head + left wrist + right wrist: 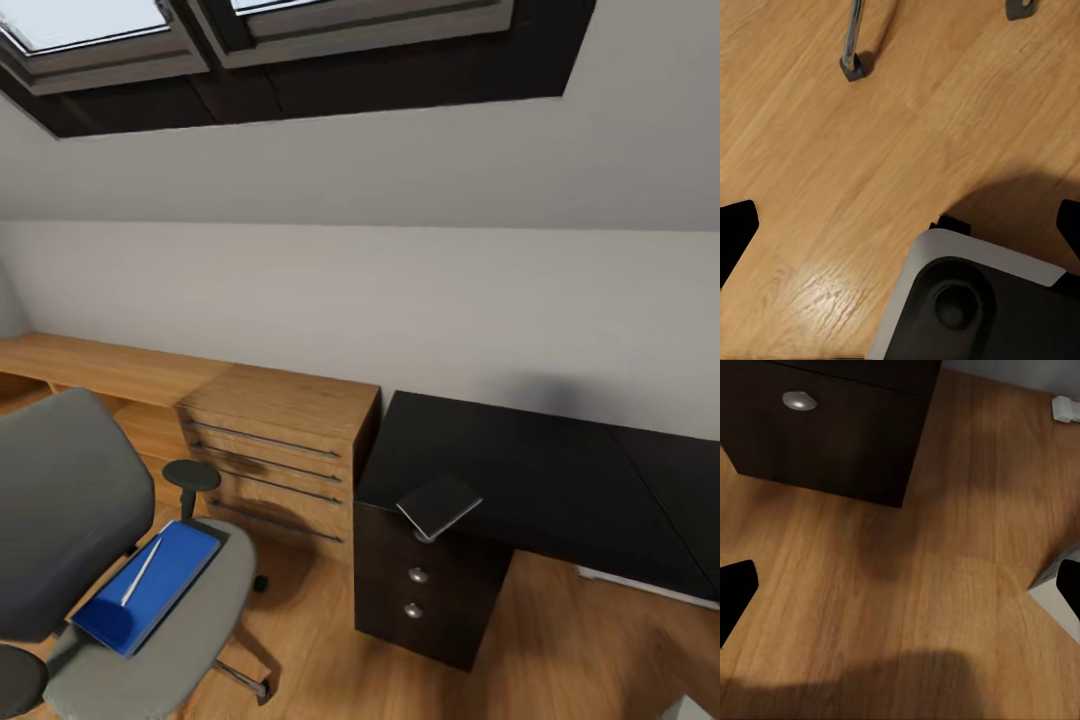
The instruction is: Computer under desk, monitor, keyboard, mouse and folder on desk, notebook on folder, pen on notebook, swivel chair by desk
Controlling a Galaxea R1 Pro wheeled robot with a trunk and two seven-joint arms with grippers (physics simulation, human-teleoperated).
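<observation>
Swivel chair (90,560): stood at the head view's lower left on the wood floor (540,640), apart from the black surface (540,480)
Folder (150,590): lay flat on the chair's grey seat
Pen (141,572): rested on top of the folder
Notebook (438,505): sat on the surface's front edge above the drawer unit (425,590), one corner overhanging
Wooden shelving (270,450): ran along the wall, just beside the surface's left end
Left pincer (900,232): open, dark fingertips wide apart over the floor, gripping nothing; a chrome chair leg (853,37) beyond it
Right pincer (900,589): open, empty, over the floor near the drawer unit
</observation>
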